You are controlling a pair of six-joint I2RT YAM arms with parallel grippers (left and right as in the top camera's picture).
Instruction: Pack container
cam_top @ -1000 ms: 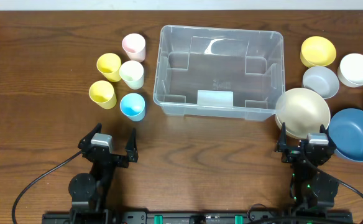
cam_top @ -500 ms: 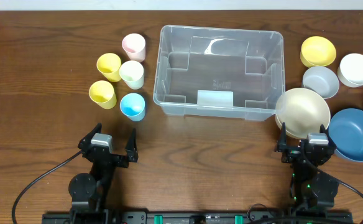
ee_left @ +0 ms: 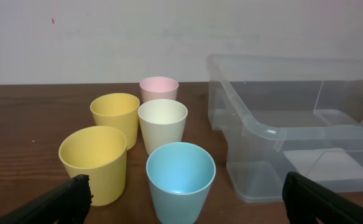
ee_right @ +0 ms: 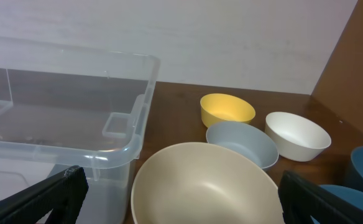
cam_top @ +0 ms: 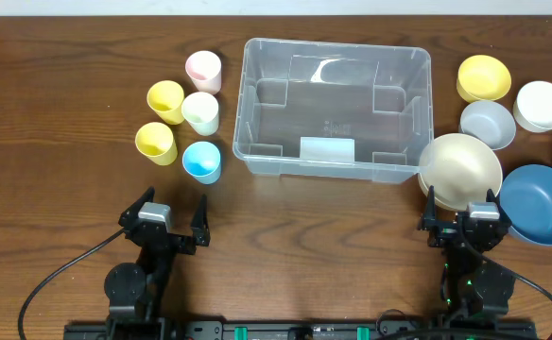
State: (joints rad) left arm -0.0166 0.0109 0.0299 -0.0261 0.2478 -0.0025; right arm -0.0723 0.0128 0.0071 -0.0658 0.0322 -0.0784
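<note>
Container (cam_top: 333, 113) upright, mouth up, long axis left-right. Left fingers (ee_left: 51, 204) apart, empty; right fingers (ee_right: 41, 198) apart, empty.

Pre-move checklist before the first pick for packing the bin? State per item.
1. Container upright, open-topped, nothing packed in it: ok.
2. Left gripper open and empty: ok.
3. Right gripper open and empty: ok.
4. Blue cup upright, nearest the left gripper, apart from the container: ok.
5. Beige bowl right way up, directly ahead of the right gripper: ok.
6. Gap between the beige bowl and the container's near right corner: cannot tell; they overlap in the overhead view.
</note>
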